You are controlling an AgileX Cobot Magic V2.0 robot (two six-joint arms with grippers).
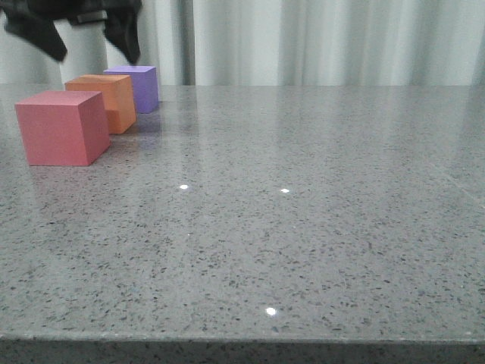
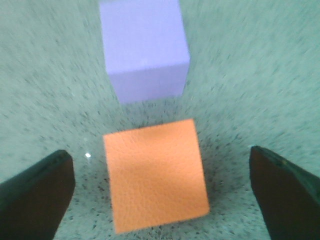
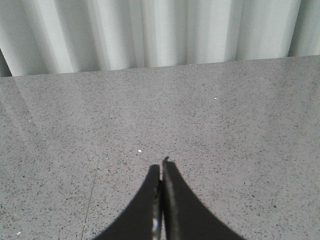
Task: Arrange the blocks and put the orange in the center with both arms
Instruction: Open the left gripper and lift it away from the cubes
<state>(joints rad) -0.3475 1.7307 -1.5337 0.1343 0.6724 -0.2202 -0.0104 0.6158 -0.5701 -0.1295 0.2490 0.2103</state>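
Note:
Three cubes stand in a row at the table's left in the front view: the red-pink cube (image 1: 62, 127) nearest, the orange cube (image 1: 106, 101) in the middle, the purple cube (image 1: 139, 86) farthest. My left gripper (image 1: 95, 42) hangs open above the orange cube, its black fingers spread wide. In the left wrist view the orange cube (image 2: 155, 175) lies between the two fingers (image 2: 35, 195), apart from both, with the purple cube (image 2: 145, 47) beyond it. My right gripper (image 3: 161, 172) is shut and empty over bare table; it does not show in the front view.
The grey speckled table (image 1: 303, 212) stretches to the right and front of the cubes. A pale curtain (image 1: 318, 38) hangs behind the far edge. The table's front edge (image 1: 242, 341) runs along the bottom of the front view.

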